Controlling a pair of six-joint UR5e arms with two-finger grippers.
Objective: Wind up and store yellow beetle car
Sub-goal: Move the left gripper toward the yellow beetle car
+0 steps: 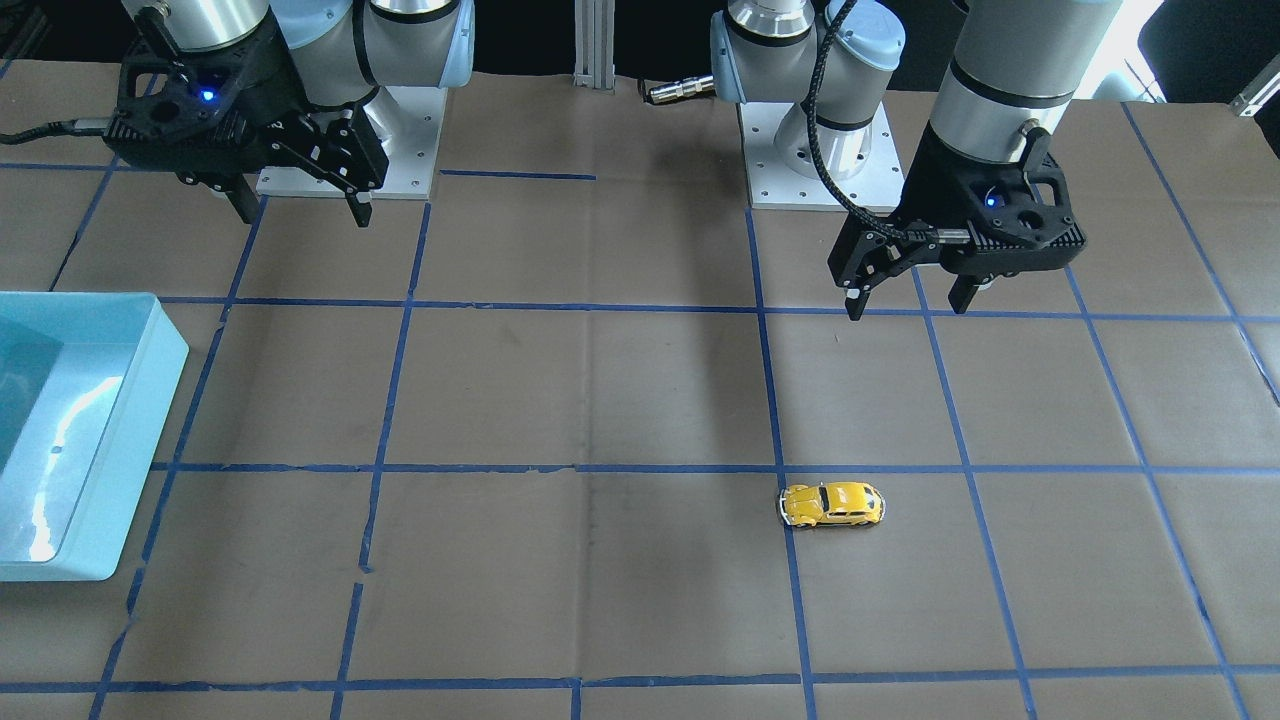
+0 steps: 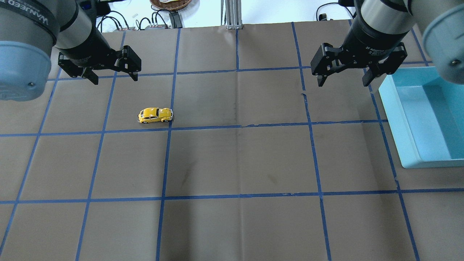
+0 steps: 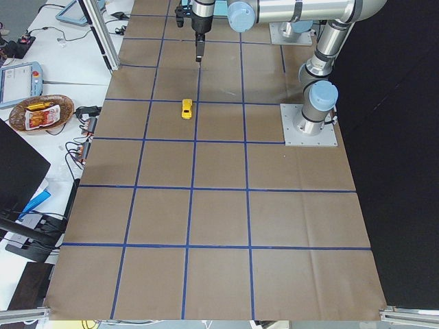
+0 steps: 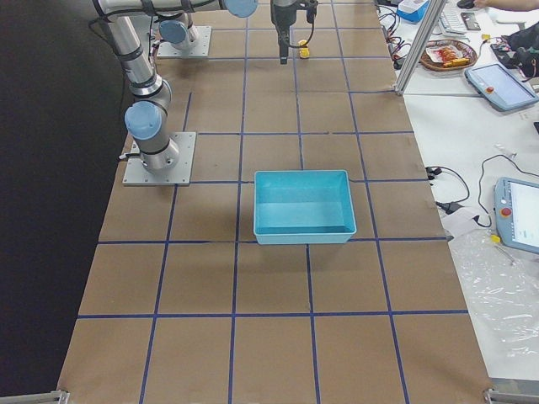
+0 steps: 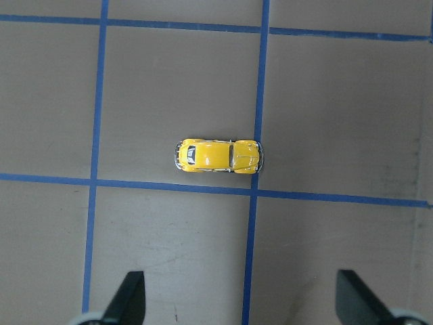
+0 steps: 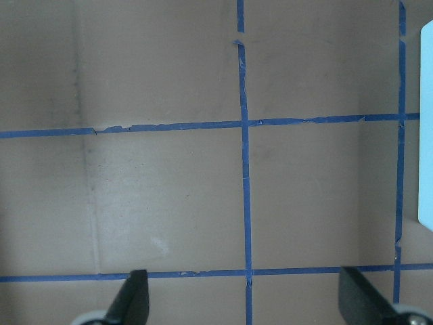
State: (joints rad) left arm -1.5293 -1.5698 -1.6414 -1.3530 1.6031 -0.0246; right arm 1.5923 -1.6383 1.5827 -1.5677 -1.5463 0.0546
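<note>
The yellow beetle car stands on its wheels on the brown table, in the left half, beside a blue tape line. It also shows in the front view and in the left wrist view. My left gripper hangs open and empty above the table, a little short of the car and apart from it. My right gripper is open and empty over the right half, just left of the light blue bin. The bin holds nothing that I can see.
Blue tape lines divide the brown table into squares. The bin's edge shows at the right of the right wrist view. Both arm bases stand at the robot's side. Off the table's far edge lie cables and a snack basket.
</note>
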